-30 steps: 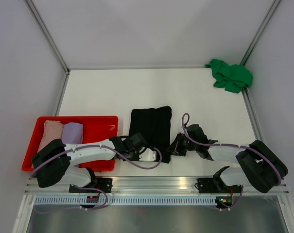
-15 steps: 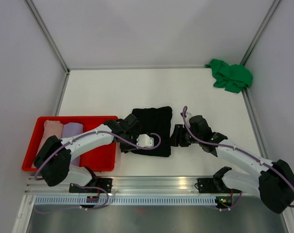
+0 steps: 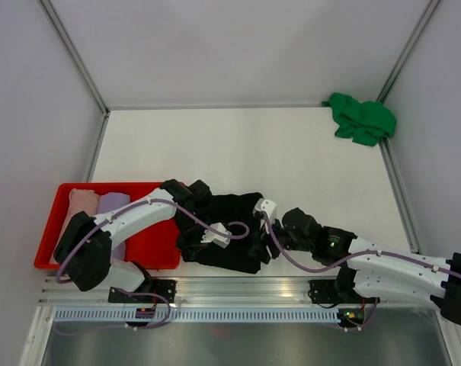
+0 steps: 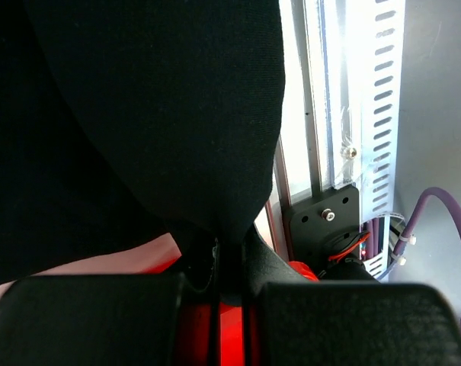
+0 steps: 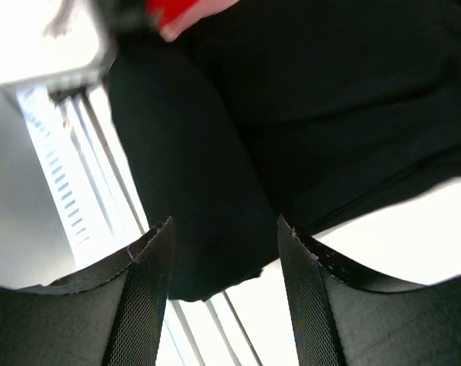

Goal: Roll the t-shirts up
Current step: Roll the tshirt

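Observation:
The black t-shirt [image 3: 226, 221] lies bunched near the table's front edge. My left gripper [image 3: 211, 242] is shut on a fold of it. In the left wrist view the black t-shirt [image 4: 139, 114] hangs from the closed left gripper [image 4: 230, 255]. My right gripper [image 3: 259, 248] is at the shirt's near right corner. In the right wrist view the right gripper [image 5: 222, 229] is open, and a corner of the black t-shirt [image 5: 238, 152] hangs in line with the gap. A green t-shirt [image 3: 360, 118] lies crumpled at the far right corner.
A red tray [image 3: 158, 248] sits at the near left, holding a rolled pink t-shirt [image 3: 79, 204] and a rolled lilac one [image 3: 113, 206]. The aluminium rail [image 3: 238, 290] runs along the front edge. White walls enclose the table.
My left gripper closed on the black t-shirt and dragged it left and nearer, bunching the flat cloth. My right gripper opened and swung left to the shirt's near right corner.

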